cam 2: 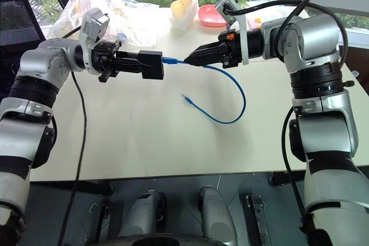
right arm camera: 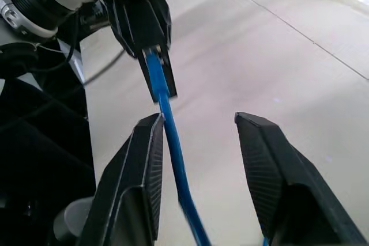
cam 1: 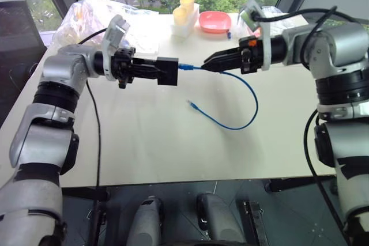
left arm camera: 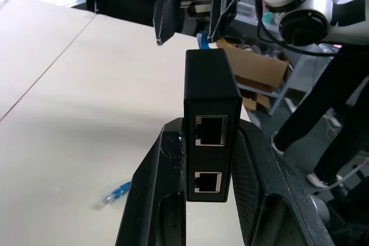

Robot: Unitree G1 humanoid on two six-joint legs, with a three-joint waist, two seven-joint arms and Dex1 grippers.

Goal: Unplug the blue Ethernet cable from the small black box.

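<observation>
While clamped between the left gripper [left arm camera: 210, 200] fingers and held level above the table [cam 1: 144, 142], the small black box [cam 1: 167, 71] faces its plugged side toward the right, presumably so that a straight sideways pull clears the port. Still plugged in: the blue Ethernet cable [cam 1: 245, 93] runs from the box's right face, passes between the fingers of the right gripper [right arm camera: 202, 159], then droops in a loop onto the table, free plug lying near the middle. Right gripper fingers stand apart around the cable, just right of the box, cable brushing one finger at most, not pinched. Likely step in hand: settling a fresh grip closer to the plug, since a pull on bare cable would slip or strain it. Farther back on the table, well apart: a pink bowl [cam 1: 215, 22], yellow cups [cam 1: 183, 10], clear plastic bags [cam 1: 92, 15].
</observation>
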